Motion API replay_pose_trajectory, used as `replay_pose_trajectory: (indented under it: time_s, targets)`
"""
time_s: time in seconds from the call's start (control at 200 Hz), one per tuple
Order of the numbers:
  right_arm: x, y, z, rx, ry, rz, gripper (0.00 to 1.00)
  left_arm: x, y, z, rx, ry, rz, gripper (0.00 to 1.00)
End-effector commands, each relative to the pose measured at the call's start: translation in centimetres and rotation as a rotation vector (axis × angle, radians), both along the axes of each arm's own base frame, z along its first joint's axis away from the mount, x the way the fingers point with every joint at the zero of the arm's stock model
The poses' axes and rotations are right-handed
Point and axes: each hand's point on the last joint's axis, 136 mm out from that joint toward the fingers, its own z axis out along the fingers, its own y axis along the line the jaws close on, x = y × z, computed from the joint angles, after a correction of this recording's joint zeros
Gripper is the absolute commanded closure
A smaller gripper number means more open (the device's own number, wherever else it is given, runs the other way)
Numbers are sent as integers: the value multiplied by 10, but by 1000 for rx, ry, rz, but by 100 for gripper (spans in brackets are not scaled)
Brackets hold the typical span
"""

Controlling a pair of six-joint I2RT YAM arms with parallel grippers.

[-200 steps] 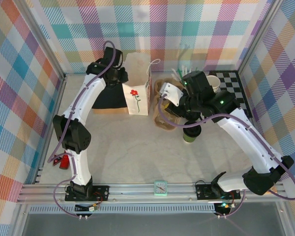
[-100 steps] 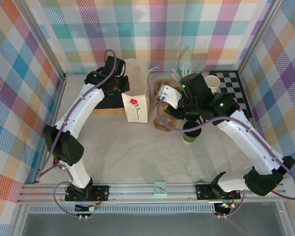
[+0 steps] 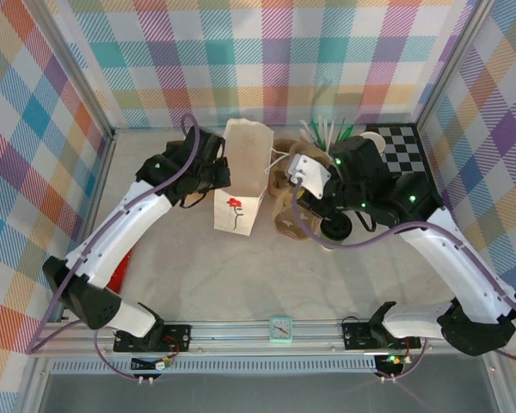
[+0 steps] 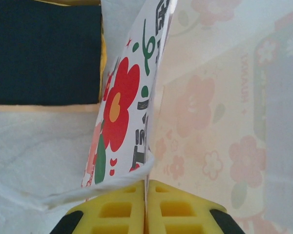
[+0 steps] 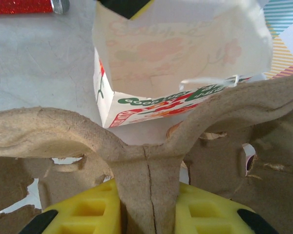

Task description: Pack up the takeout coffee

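Note:
The takeout coffee (image 3: 336,228), a green-and-cream cup with a black lid, stands at the right side of a brown pulp cup carrier (image 3: 285,224), half under my right arm. My right gripper (image 3: 297,200) (image 5: 147,204) is shut on the carrier's middle rib (image 5: 146,180). The white flower-printed paper bag (image 3: 241,172) (image 5: 185,44) stands open just left of the carrier. My left gripper (image 3: 221,176) (image 4: 147,192) is shut on the bag's left rim (image 4: 154,122), its yellow pads pinching the thin paper edge.
Straws (image 3: 327,133), a lidless cup (image 3: 374,140) and a checkered board (image 3: 406,146) are at the back right. A black mat (image 4: 44,48) lies to the left of the bag. A red item (image 3: 118,274) sits at the left and a small teal clock (image 3: 280,328) at the near rail.
The left arm has drawn the bag toward the near side and tilted it. The right arm has brought the carrier up close to the bag. The lidded cup has stayed in place.

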Motion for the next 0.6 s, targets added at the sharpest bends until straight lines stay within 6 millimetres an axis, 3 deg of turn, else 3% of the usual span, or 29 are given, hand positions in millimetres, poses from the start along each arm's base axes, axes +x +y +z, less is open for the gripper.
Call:
replay_pose_trajectory:
  time_s: [0.0,0.355,0.595]
  targets:
    - [-19,-5,15,66,10,19,76,-22,11,6,-5,-15,46,90]
    - [-41,-15,40,152,-2,40,76,-79,4,-4,-88,6,75,88]
    - [-49,-15,48,193,6,59,78,-93,2,-11,-234,-4,174,87]
